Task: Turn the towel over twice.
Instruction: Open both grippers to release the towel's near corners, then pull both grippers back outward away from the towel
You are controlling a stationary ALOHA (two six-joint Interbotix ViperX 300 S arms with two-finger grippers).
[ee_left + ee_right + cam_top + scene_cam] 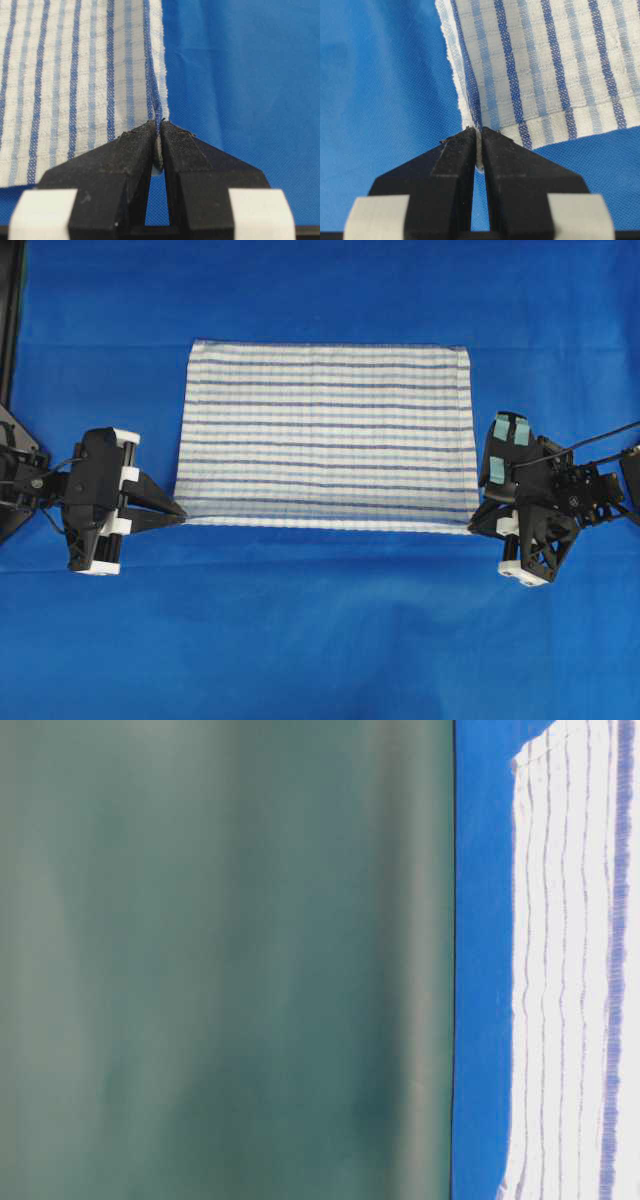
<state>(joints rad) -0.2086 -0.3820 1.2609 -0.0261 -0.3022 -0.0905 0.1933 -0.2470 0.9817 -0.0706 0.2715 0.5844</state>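
Note:
The towel (325, 435), white with thin blue stripes, lies flat on the blue sheet in the middle of the overhead view. My left gripper (183, 514) is shut on its near left corner. In the left wrist view the towel (75, 75) has its hem pinched between the two black fingertips of the left gripper (160, 125). My right gripper (474, 528) is shut on the near right corner. The right wrist view has the right gripper (479, 131) clamped on the corner of the towel (545, 65), which rises slightly off the sheet there. The towel (565, 970) also lies along the table in the table-level view.
The plain blue sheet (320, 640) covers the table all around the towel. A dark frame part (10, 320) stands at the far left edge. The left arm's body (95, 500) and the right arm's body (540, 500) rest low beside the towel's short sides.

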